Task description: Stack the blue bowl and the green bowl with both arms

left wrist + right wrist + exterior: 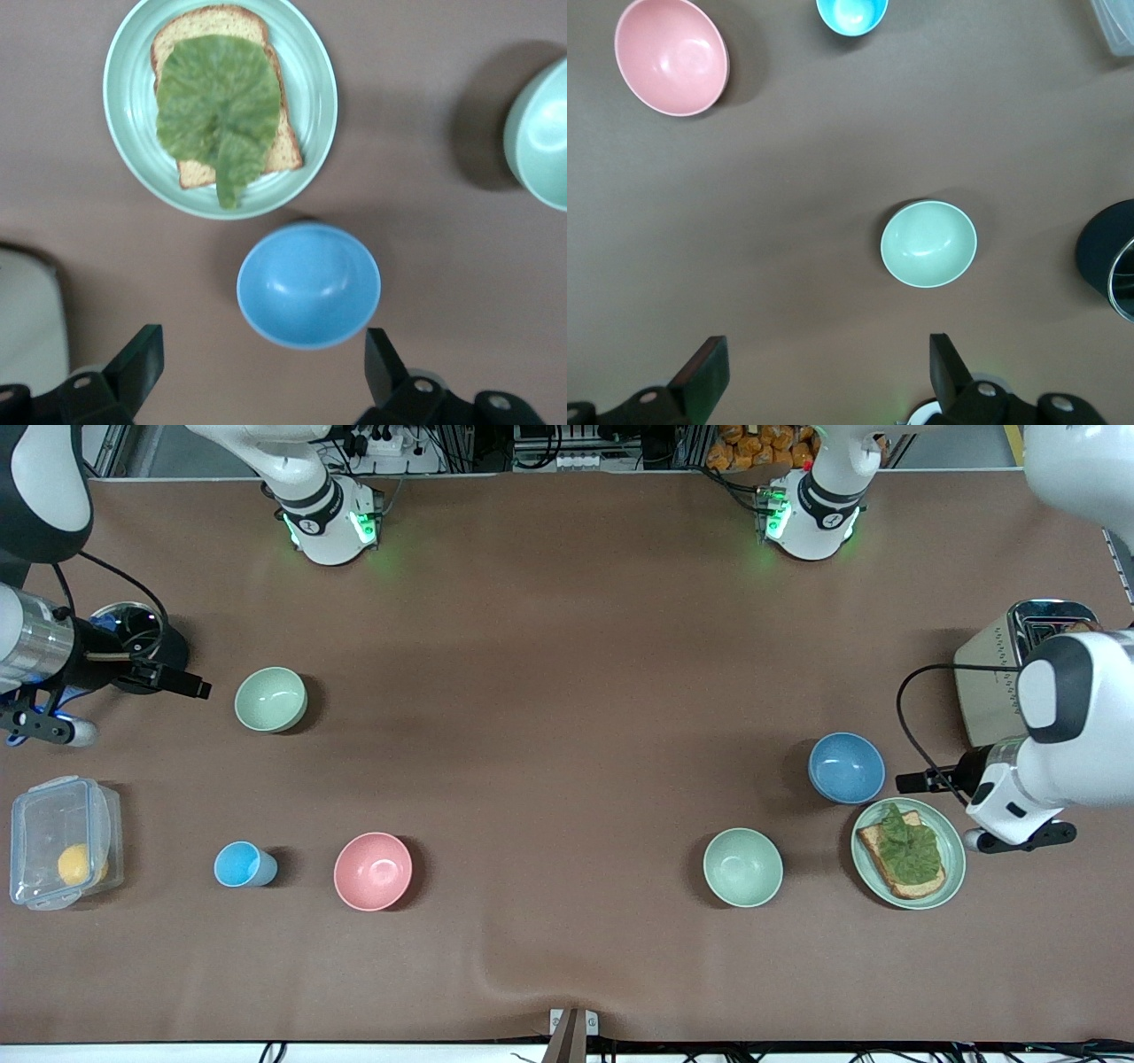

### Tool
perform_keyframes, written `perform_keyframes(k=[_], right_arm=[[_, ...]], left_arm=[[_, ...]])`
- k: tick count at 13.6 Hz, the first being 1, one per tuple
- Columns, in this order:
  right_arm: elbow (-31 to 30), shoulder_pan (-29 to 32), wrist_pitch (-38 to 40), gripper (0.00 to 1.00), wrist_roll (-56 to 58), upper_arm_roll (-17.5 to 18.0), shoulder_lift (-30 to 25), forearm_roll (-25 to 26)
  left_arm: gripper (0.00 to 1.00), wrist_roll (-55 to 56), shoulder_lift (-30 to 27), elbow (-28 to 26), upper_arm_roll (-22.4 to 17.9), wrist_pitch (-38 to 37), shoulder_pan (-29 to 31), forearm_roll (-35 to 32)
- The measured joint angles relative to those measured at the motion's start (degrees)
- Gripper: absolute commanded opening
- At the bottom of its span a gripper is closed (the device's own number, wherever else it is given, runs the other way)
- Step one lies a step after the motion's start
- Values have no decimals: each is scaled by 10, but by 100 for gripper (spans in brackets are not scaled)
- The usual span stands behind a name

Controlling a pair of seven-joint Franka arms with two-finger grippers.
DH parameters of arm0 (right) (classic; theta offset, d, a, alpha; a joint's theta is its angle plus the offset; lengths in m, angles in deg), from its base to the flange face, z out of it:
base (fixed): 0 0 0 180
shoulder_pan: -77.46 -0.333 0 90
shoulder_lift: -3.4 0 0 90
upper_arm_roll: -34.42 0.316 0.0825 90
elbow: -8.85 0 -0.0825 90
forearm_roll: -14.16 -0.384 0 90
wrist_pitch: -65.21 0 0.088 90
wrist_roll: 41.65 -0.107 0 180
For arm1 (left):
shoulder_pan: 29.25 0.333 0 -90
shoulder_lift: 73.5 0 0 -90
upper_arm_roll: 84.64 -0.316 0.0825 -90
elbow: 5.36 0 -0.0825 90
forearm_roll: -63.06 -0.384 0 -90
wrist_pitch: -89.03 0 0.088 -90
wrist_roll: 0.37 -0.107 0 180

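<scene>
Toward the left arm's end of the table, the blue bowl point(846, 767) sits just beside the toast plate point(950, 868), with one green bowl point(742, 866) nearer the front camera. The left hand point(264, 363) hovers above the blue bowl, fingers spread wide and empty. The right hand point(828, 370), equally wide and empty, hangs over the table near the second green bowl point(270, 699).

Front view: left end effector point(1019, 839) sticking out from its own wrist housing, fingers seen. Right end effector point(40, 728) cut by the frame edge at 9 o'clock. Toaster point(1001, 682) partly covered by the left arm. Left wrist view: green bowl point(540, 133) cropped at 3 o'clock. Right wrist view: clear container point(1118, 22) only a corner; dark pot point(1109, 261) cropped at 3 o'clock.
</scene>
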Motion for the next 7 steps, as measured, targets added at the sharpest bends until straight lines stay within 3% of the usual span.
perform_keyframes(k=[7], right_arm=[[-44, 55, 24, 100, 124, -9, 41, 30]], left_arm=[[100, -2, 9, -75, 0, 103, 3, 0]])
